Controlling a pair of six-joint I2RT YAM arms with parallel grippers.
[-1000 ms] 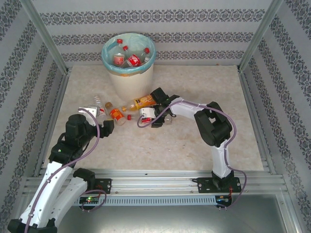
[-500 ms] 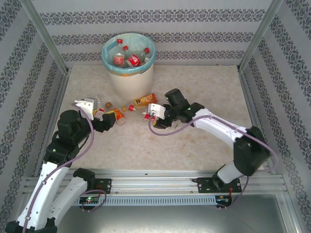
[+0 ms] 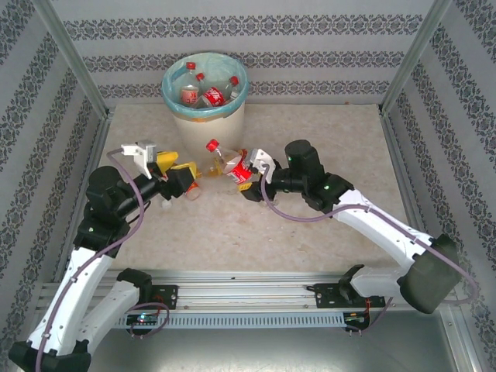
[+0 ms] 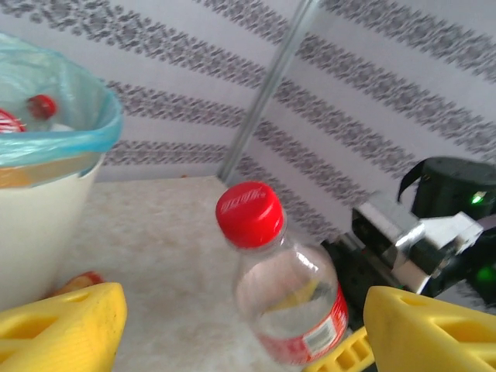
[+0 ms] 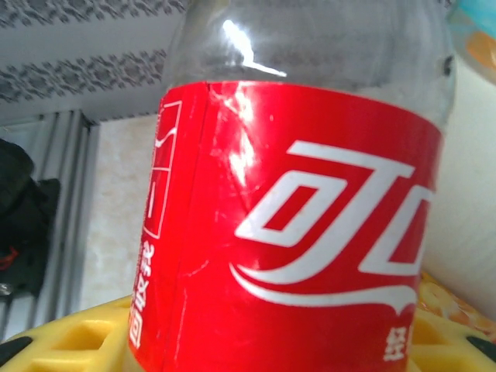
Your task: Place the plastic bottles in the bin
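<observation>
My right gripper (image 3: 246,171) is shut on a clear plastic bottle (image 3: 231,163) with a red cap and red label, held tilted above the table just in front of the bin (image 3: 209,132). Up close, the red label (image 5: 294,232) sits between my yellow fingers (image 5: 70,341). My left gripper (image 3: 180,177) stands open to the left of it, and the same bottle (image 4: 291,294) shows between its wide-apart yellow fingers (image 4: 62,325) without touching them. The cream bin, with its teal liner (image 4: 77,139), holds several bottles (image 3: 203,94).
An amber bottle (image 3: 219,161) lies on the table behind the held one, partly hidden. Another small bottle (image 3: 191,189) lies below my left gripper. Metal frame posts and patterned walls close in the table on the left, right and back.
My right gripper has lifted the red-labelled bottle off the table, tilting it up before the bin. My left gripper has moved up and right toward the bin.
</observation>
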